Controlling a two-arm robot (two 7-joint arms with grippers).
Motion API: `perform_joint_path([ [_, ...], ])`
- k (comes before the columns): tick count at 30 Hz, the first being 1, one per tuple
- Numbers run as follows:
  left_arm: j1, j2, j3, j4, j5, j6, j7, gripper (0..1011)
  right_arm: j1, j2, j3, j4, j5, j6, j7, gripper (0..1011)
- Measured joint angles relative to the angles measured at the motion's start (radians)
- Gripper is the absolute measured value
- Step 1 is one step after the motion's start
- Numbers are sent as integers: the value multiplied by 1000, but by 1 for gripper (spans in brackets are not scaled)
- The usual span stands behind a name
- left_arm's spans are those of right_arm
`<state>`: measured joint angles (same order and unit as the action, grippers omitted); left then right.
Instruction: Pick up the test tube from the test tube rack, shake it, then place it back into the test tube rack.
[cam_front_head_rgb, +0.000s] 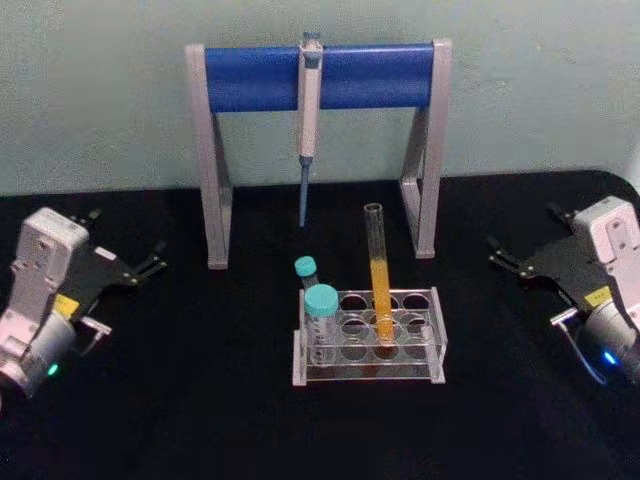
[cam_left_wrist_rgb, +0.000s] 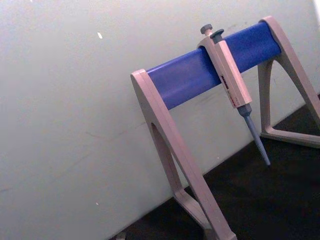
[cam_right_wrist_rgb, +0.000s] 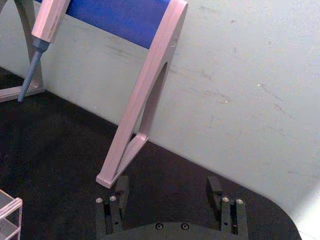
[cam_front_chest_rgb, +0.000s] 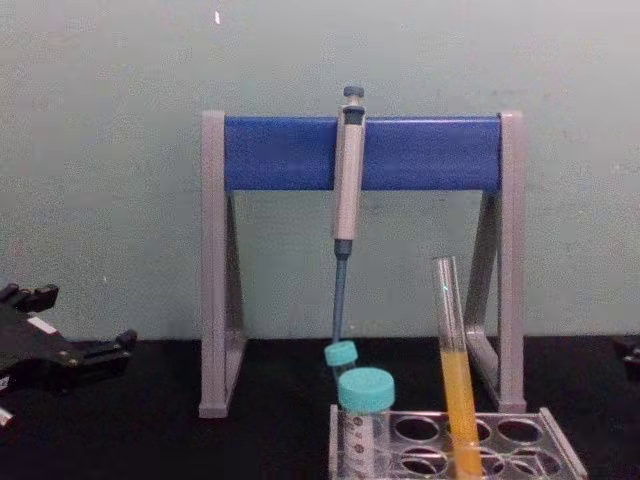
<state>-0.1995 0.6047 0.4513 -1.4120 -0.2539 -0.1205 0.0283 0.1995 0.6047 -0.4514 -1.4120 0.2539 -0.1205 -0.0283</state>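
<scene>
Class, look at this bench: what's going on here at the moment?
Nothing is being handled yet. The test tube, holding orange-yellow liquid, stands in the test tube rack alongside two teal-capped vials. The left gripper and the right gripper rest open at opposite sides of the table, both well apart from the rack. A pipette hangs on the stand behind.

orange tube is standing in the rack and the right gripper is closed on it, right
Not quite. The test tube does stand in the test tube rack, but the right gripper is apart from it, off to the rack's right, holding nothing, as the head view shows.
</scene>
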Motion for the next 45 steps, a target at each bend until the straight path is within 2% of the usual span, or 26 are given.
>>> perform_joint_path([
  [12,0,0,0,0,0,0,0,1001,0,0,0,0,0,0,0,1000],
  [22,0,0,0,0,0,0,0,1001,-26,8,28,-38,4,11,48,1000],
  [28,0,0,0,0,0,0,0,1001,-69,34,55,-106,56,40,116,1000],
  [35,0,0,0,0,0,0,0,1001,-124,60,87,-193,145,88,215,1000],
  [39,0,0,0,0,0,0,0,1001,-136,61,92,-215,181,107,260,1000],
  [42,0,0,0,0,0,0,0,1002,-141,57,94,-235,224,138,315,1000],
  [45,0,0,0,0,0,0,0,1001,-136,51,90,-243,244,167,353,1000],
])
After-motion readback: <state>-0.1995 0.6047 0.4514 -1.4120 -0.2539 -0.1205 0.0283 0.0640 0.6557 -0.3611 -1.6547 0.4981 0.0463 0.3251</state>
